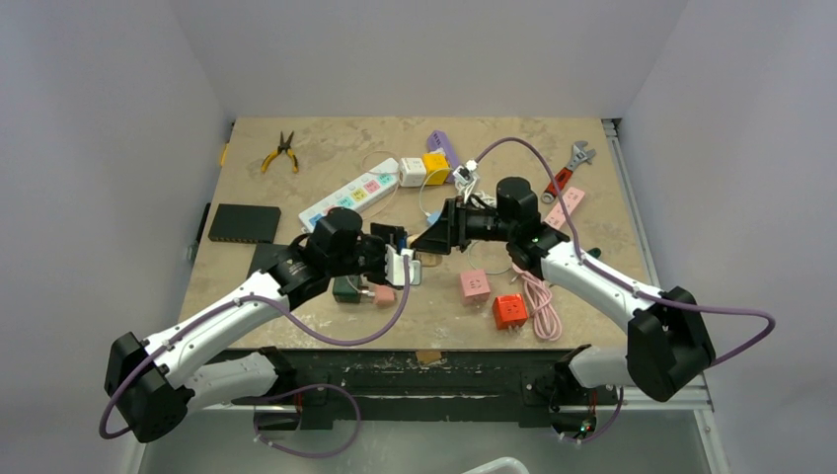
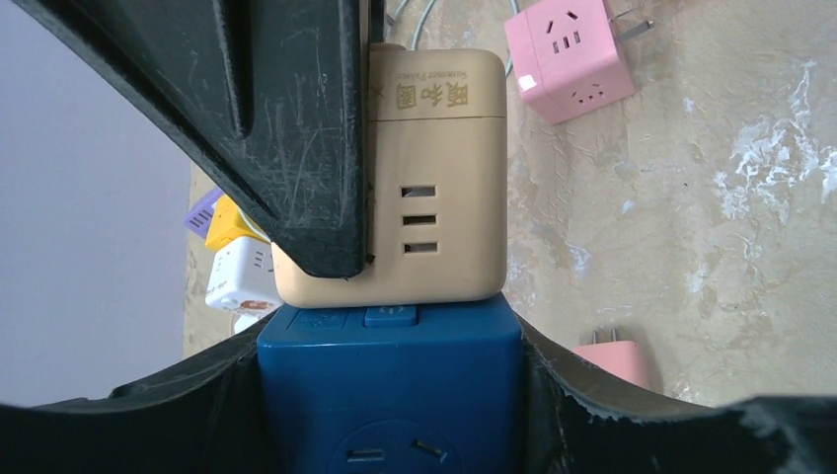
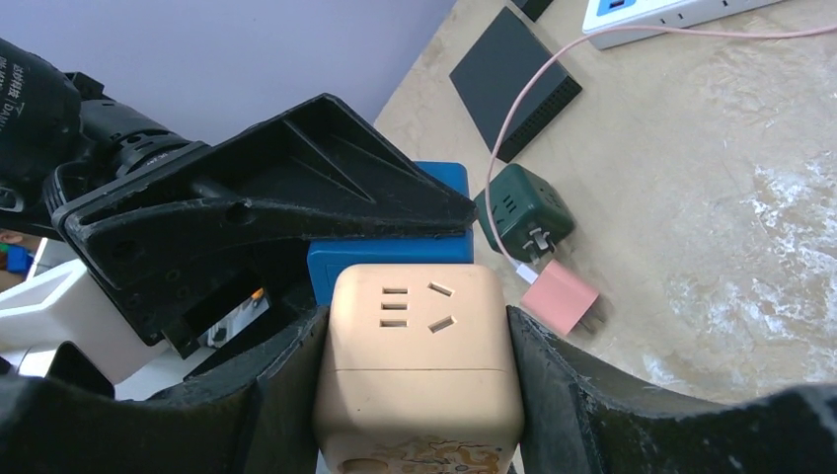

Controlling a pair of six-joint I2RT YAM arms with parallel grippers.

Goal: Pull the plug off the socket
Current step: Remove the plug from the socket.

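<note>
A beige cube plug sits pressed end to end against a blue cube socket, both held above the table. My right gripper is shut on the beige cube, a finger on each side. My left gripper is shut on the blue cube socket, its fingers touching both side faces. In the left wrist view the beige cube stands just beyond the blue one, partly covered by a right finger. From above, the left gripper and right gripper meet at mid-table, hiding both cubes.
Below the grippers lie a green cube and a pink adapter on a pink cable. A pink cube, a red cube, a white power strip, a black box, pliers and a wrench are spread around.
</note>
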